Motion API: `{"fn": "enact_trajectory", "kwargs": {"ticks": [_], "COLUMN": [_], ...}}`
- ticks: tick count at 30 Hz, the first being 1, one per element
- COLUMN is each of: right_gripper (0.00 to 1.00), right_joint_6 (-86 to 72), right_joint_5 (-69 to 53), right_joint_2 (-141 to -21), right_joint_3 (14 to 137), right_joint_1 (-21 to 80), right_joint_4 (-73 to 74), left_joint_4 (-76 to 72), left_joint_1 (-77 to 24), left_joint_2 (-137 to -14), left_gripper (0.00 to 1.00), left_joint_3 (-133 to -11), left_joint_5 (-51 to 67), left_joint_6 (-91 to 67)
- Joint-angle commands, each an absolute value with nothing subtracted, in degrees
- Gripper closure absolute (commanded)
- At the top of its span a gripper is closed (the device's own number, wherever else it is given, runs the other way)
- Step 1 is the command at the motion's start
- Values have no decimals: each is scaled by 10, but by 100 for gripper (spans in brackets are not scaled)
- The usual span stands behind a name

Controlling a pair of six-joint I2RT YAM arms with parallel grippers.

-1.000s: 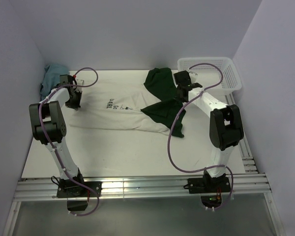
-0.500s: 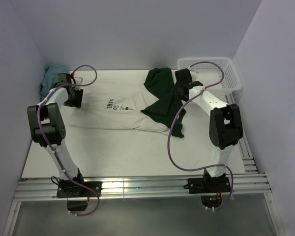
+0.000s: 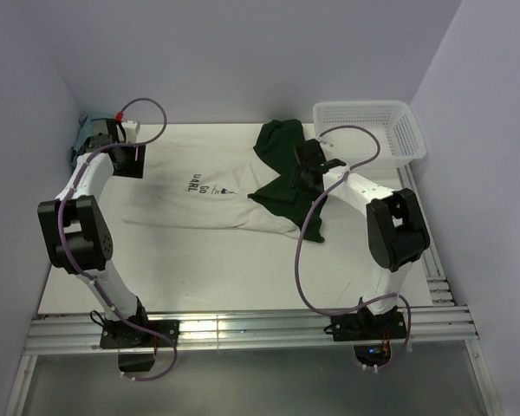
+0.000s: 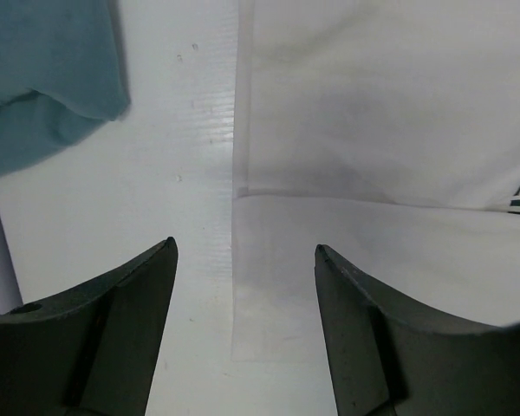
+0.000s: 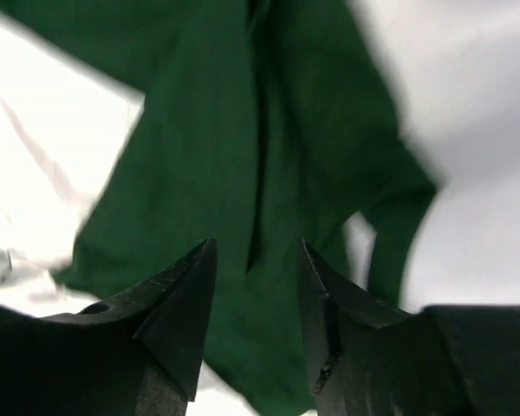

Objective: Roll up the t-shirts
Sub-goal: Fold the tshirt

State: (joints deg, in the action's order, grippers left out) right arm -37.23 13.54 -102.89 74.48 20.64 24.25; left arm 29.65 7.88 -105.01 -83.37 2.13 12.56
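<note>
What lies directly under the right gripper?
Under the right gripper lies the folded dark green sleeve cloth of the t-shirt. Whatever is beneath that cloth is covered.

Top external: high, rear, overlooking whole desk (image 3: 199, 269). Wrist views: close, aimed down; all three share t-shirt (image 3: 217, 204).
</note>
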Motion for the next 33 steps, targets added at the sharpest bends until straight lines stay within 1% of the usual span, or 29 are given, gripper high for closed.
{"fn": "enact_trajectory", "kwargs": {"ticks": [1,3,14,22,26,27,31,32,33], "right_gripper": [53,57,57,54,70,79,87,92,94], "right_joint_6": [-407,-416,-431,-436,-435,-436,-432,-430,-429], "right_joint_5": [105,92,96,94,88,87,87,87,86], "right_joint_2": [-1008,-1020,-1068,-1060,-1071,-1073,-1082,-1082,-1084], "right_joint_3": [708,695,718,695,703,707,727,731,736], "right_joint_1": [226,234,250,250,250,250,249,250,249], "right_joint_4": [206,191,190,174,171,171,179,180,182], "left_joint_4": [301,301,309,316,318,318,320,320,320], "left_joint_1": [76,76,76,76,76,76,76,76,76], "left_joint_2": [-993,-981,-940,-940,-942,-944,-947,-947,-947], "left_gripper": [30,30,31,31,31,31,31,31,31], "left_joint_3": [-832,-819,-786,-786,-787,-787,-788,-788,-788], "left_joint_5": [40,41,46,49,52,51,46,45,45], "left_joint_6": [125,130,140,142,140,140,145,145,145]}}
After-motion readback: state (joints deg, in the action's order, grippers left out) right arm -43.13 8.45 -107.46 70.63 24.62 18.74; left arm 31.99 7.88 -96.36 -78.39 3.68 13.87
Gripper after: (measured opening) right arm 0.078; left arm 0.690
